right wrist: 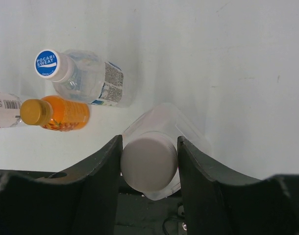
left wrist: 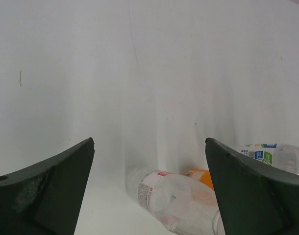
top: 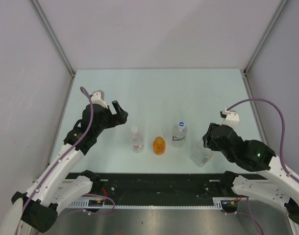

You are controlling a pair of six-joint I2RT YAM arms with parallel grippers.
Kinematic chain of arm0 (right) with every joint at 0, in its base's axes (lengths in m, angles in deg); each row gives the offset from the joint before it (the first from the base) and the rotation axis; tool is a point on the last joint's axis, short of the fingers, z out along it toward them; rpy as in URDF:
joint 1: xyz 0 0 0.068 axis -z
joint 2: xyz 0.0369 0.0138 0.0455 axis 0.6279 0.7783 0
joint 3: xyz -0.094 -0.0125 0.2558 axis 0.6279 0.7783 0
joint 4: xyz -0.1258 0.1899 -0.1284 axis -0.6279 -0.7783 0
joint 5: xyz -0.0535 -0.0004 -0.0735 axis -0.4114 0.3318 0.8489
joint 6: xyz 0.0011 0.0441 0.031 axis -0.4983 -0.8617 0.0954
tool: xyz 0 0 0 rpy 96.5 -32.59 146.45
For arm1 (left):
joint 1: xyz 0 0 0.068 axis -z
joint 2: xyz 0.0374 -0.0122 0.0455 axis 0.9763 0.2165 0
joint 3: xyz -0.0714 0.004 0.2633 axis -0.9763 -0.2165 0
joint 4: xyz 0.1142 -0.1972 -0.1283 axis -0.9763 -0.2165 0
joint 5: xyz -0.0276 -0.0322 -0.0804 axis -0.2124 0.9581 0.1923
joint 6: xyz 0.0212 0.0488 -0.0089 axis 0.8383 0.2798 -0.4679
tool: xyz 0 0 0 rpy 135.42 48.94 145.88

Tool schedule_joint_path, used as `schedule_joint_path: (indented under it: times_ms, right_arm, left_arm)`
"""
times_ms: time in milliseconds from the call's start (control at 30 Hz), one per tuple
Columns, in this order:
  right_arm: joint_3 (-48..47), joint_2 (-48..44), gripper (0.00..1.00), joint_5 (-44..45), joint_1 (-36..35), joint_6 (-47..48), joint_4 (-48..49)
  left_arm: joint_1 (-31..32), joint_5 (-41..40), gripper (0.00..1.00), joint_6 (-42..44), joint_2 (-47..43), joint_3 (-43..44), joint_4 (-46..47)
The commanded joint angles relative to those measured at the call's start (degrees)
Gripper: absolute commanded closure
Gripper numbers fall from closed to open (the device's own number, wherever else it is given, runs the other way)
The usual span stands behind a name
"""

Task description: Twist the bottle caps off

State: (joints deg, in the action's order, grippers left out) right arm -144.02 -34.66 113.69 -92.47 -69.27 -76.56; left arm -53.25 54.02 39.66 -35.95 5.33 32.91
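Note:
Four bottles stand in a row near the table's front. The small red-labelled bottle (top: 137,141) has a white cap (top: 135,129). The small orange bottle (top: 159,147) has a golden-yellow cap (right wrist: 34,111). The blue-labelled bottle (top: 179,135) has a blue cap (right wrist: 47,63). The large clear jug (top: 201,154) has a wide white cap (right wrist: 148,161). My right gripper (right wrist: 149,147) is closed around that cap from above. My left gripper (top: 121,113) is open and empty, up and left of the red-labelled bottle (left wrist: 174,196).
Grey enclosure walls (top: 32,73) stand at the left, back and right of the pale table (top: 159,93). A black strip (top: 159,183) runs along the table's near edge just in front of the jug.

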Motion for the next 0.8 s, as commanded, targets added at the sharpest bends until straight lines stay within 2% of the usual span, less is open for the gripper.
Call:
schedule_joint_path:
  times_ms: [0, 200, 400, 600, 767]
  right_arm:
    - [-5.1, -0.2, 1.0, 2.7, -0.5, -0.1, -1.3]
    - [-15.2, 1.9, 1.0, 4.8, -0.4, 3.0, -2.6]
    - [-26.8, 5.1, 1.0, 9.5, -0.1, 7.7, -2.1]
    - [-39.6, 10.7, 1.0, 8.1, 0.2, 13.4, 2.8]
    - [-53.3, 17.2, 1.0, 0.7, 0.7, 15.6, 4.3]
  left_arm:
    - [0.1, -2.5, 0.0, 2.2, -0.2, 5.9, -0.3]
    - [0.1, -3.0, 0.0, 2.9, 0.6, 12.2, 0.2]
    - [0.1, 0.3, 0.0, 3.7, 1.5, 16.1, 4.2]
    - [0.1, 16.6, 0.0, 6.8, 1.9, 17.1, 17.3]
    - [0.1, 29.6, 0.0, 7.8, 5.9, 23.1, 19.8]
